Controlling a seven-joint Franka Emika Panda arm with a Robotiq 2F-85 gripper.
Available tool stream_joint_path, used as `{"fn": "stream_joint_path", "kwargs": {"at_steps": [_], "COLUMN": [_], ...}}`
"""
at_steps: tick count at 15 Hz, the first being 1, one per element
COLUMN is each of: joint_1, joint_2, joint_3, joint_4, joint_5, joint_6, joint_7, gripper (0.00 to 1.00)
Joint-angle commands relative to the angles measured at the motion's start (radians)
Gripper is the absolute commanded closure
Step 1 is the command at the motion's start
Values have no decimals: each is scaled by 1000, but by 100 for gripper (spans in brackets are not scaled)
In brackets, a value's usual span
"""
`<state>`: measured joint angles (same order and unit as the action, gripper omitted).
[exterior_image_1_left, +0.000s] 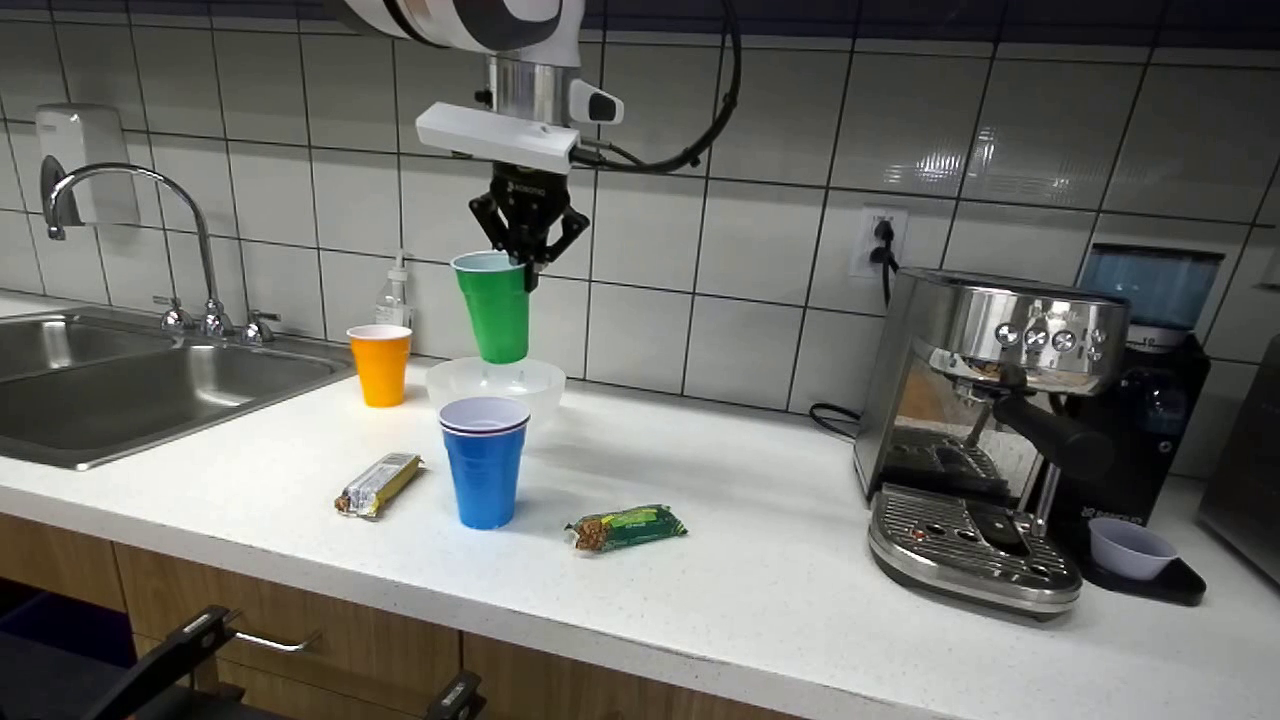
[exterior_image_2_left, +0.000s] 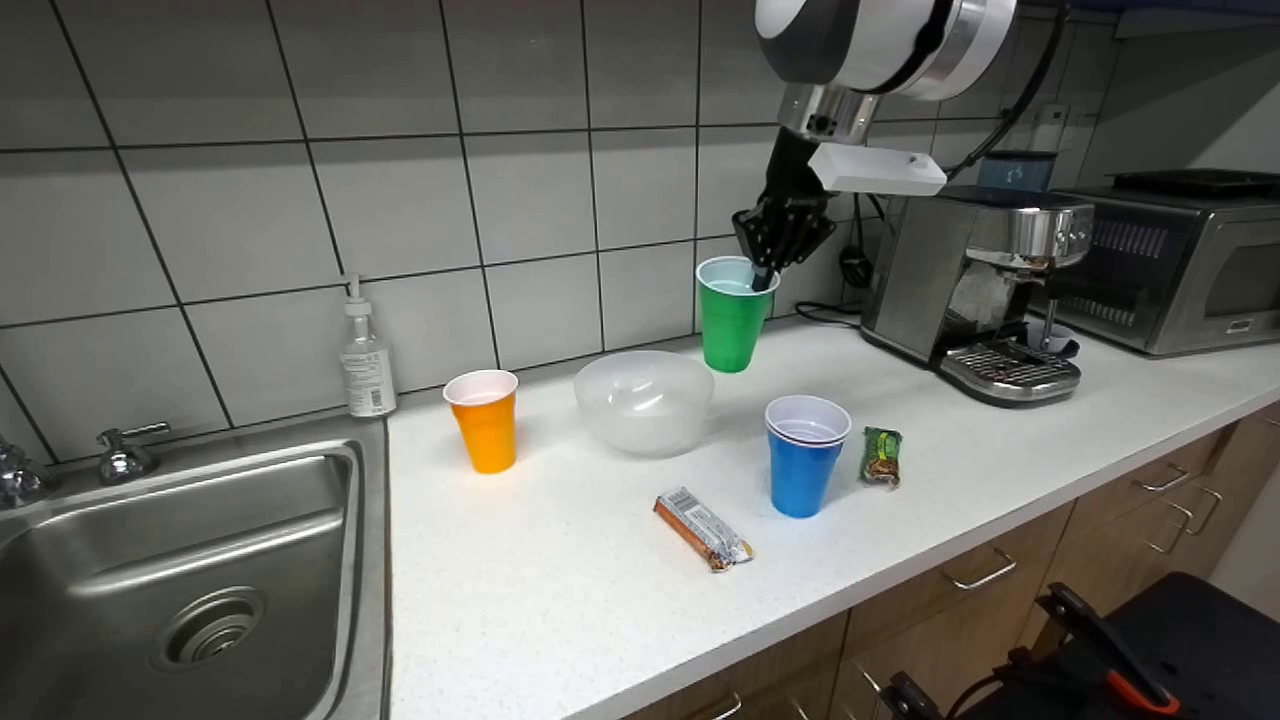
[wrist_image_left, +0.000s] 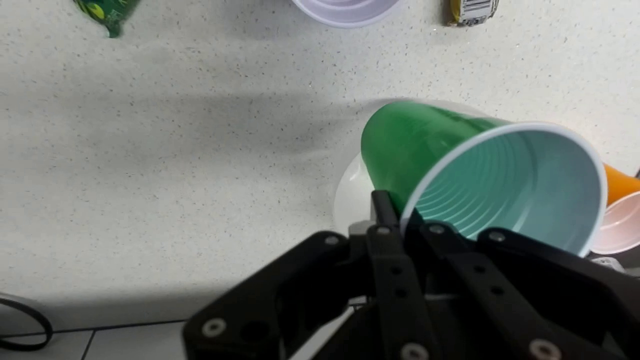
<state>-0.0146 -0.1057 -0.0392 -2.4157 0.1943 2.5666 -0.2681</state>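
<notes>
Tiled wall (exterior_image_1_left: 740, 230) runs along the back edge of the white countertop (exterior_image_1_left: 760, 480). Steel sink (exterior_image_1_left: 220, 390) set into one end. Countertop oven (exterior_image_2_left: 1195, 270) at the back corner away from the sink; espresso machine (exterior_image_2_left: 925, 280) near it, on the side toward the sink. Translucent bowl (exterior_image_2_left: 640, 405) near the back edge, between sink and espresso machine, closer to the sink.

Black gripper (wrist_image_left: 400, 212) hangs over the back half of the countertop, its fingers pinching the lip of a green plastic cup (exterior_image_1_left: 497, 310): one tip inside the wall of the cup, one outside. Cup is mouth up, clear of the surface, near the bowl; how much of it lies directly above the bowl cannot be told.

Blue plastic cups (exterior_image_1_left: 485, 475), nested, two rims showing, upright between bowl and front edge. Orange plastic cup (exterior_image_1_left: 381, 368) upright near the back edge, between bowl and sink. Granola bar in green wrapper (exterior_image_1_left: 628, 528) flat toward the front edge, espresso-machine side of the blue cups. Silver-and-yellow bar (exterior_image_1_left: 380, 485) flat on their sink side, also toward the front edge.
</notes>
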Motion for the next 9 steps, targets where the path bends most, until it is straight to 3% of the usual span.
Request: {"fn": "stream_joint_path", "kwargs": {"at_steps": [1,9], "joint_1": [2,3], "joint_2": [-53,-85], "joint_3": [-8,-19], "joint_4": [-28,-17], "joint_5": [-24,-17], "joint_6": [-51,-192], "joint_7": [-7,-25], "gripper": [99,99]}}
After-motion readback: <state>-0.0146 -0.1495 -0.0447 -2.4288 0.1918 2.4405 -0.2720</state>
